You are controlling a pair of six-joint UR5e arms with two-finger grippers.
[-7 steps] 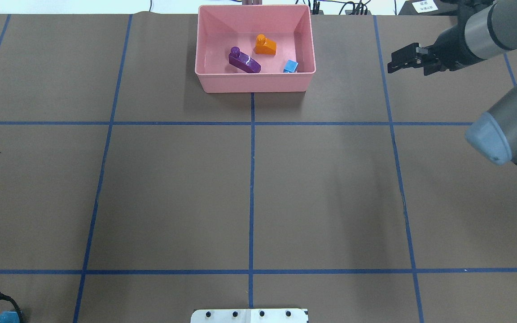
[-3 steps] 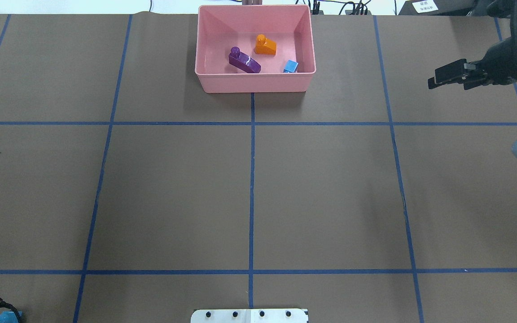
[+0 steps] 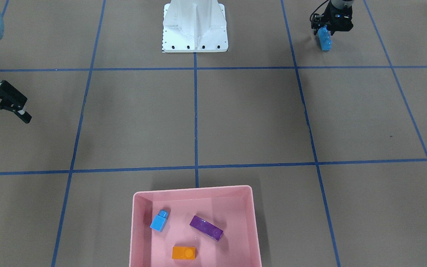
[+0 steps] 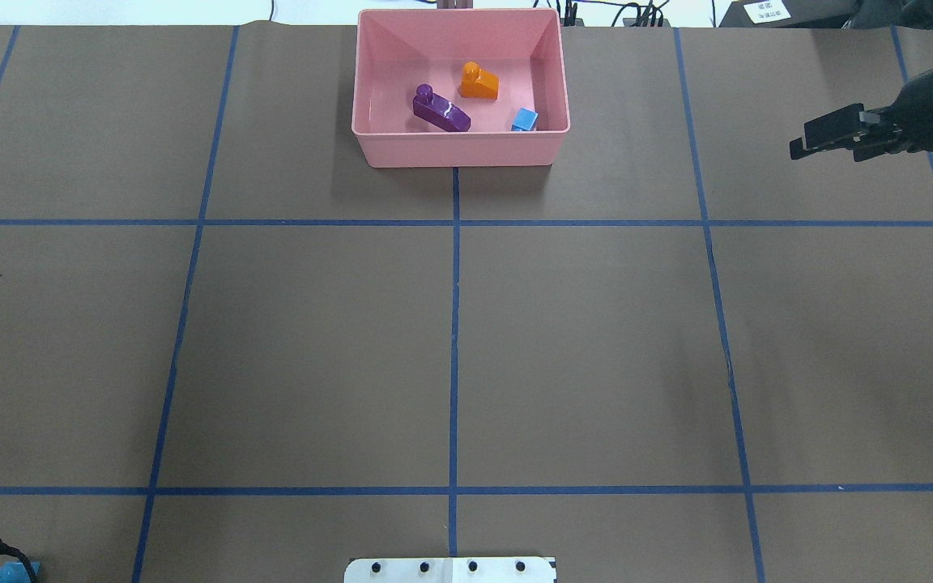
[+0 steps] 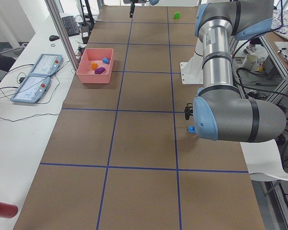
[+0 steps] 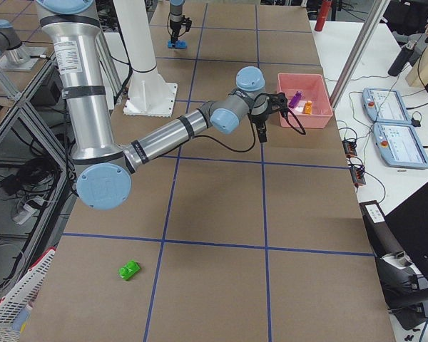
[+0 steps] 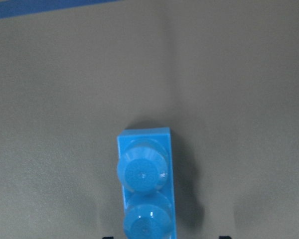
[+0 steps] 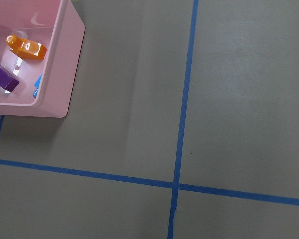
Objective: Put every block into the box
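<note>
1. You see the box (image 3: 195, 190) at the picture's lower edge.
2. Inside it lie the small blue block (image 3: 159, 221), the purple block (image 3: 206, 227) and the orange block (image 3: 184, 252), none touching.
3. Far above the box stands the white pedestal base (image 3: 195, 26).
4. Far up-right of the box, the left gripper (image 3: 324, 35) stands over the long blue block (image 3: 324, 41).
5. Up-left of the box, the right gripper (image 3: 10, 124) has its fingers spread and holds nothing.

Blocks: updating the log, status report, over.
Left gripper open over long blue block; right gripper open, empty. In box: orange, purple, small blue. Green block on table. No obstruction seen.
</note>
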